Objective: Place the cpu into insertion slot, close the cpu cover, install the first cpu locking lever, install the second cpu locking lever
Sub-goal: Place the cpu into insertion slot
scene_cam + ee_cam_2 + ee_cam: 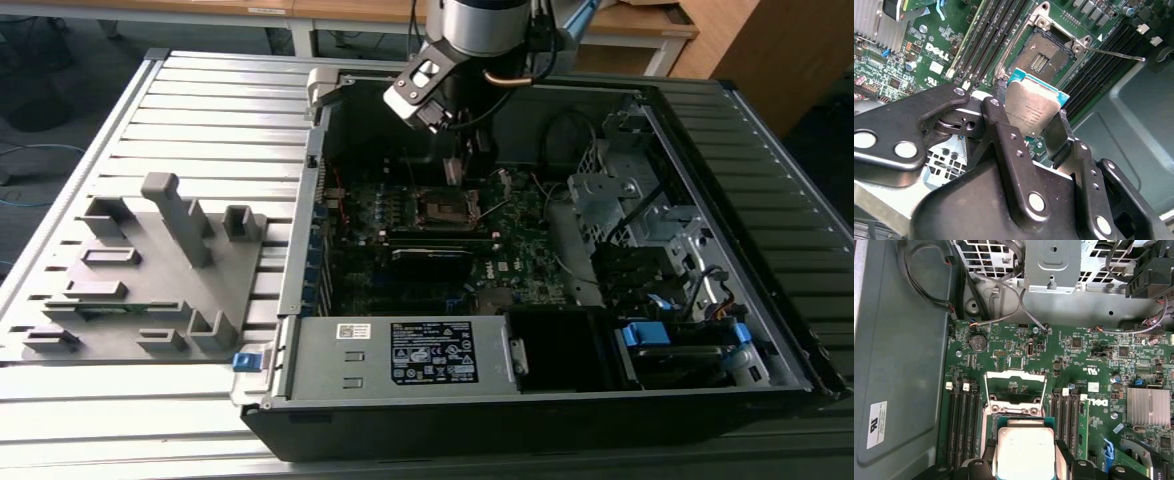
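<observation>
We find the gripper (1030,119) clamped on the cpu (1031,102) by two opposite edges. The cpu hangs near the insertion slot (1041,59), apart from it; the slot's dark centre lies uncovered.

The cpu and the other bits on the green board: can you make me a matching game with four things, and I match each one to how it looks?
Things:
1. cpu
2. insertion slot
3. heatsink
4. coin battery

How it looks:
A. small round flat disc
B. pinched in the gripper, above the board
C. open, with a dark centre and nothing in it
D. silvery block with ribbed fins

Pairs: 1-B, 2-C, 3-D, 4-A.
</observation>
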Robot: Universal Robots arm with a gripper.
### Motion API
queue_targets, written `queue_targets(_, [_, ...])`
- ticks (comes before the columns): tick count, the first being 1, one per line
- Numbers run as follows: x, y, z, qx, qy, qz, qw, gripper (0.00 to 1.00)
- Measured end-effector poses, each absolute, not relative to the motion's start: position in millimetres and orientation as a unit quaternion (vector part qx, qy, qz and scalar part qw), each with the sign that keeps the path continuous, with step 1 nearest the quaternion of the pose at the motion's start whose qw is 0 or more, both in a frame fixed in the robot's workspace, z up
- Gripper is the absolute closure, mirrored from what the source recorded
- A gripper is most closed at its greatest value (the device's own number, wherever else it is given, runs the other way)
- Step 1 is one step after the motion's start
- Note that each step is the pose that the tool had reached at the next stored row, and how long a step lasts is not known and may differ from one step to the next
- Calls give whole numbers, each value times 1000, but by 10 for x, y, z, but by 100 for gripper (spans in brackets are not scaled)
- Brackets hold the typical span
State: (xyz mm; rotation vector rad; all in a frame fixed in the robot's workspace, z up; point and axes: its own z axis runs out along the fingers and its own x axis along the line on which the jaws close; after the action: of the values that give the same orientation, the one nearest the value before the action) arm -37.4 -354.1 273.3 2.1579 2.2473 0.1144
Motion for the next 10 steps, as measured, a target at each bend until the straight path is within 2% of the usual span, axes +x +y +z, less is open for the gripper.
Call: queue_targets(10, [-383, -3542, 2721, 692, 721, 37, 12, 46])
